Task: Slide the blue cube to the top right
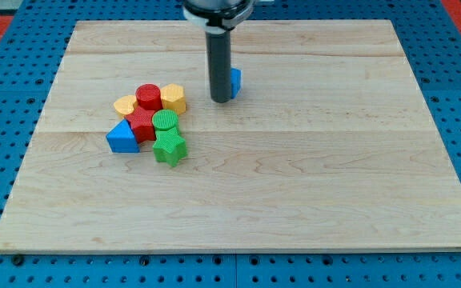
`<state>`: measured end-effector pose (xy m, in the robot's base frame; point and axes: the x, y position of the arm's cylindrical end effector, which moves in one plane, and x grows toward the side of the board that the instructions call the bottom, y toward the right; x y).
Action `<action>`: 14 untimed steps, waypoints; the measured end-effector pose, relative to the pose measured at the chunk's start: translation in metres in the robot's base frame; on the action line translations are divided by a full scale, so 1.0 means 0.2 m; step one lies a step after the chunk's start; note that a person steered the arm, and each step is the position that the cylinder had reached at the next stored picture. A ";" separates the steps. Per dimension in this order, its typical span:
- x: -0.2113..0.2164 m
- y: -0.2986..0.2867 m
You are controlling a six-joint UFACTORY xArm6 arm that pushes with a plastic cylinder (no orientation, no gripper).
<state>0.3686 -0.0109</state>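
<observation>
My tip (222,100) — the lower end of a straight dark rod, a tool with no jaws and nothing in its hold — rests on the wooden desk (310,176) just at the view's left of the blue cube (235,81), which it partly hides and appears to touch. The cube sits in the upper middle of the desk. Well apart, toward the view's left, a cluster lies packed together — yellow hexagonal block (173,98), red cylinder (148,96), a second yellow block (125,104), a ridged red block (142,122), green cylinder (165,122), green star (169,149) and blue triangular block (122,138).
</observation>
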 end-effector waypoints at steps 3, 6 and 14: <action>-0.35 0.10; -0.27 0.45; -0.70 1.45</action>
<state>0.2296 0.2797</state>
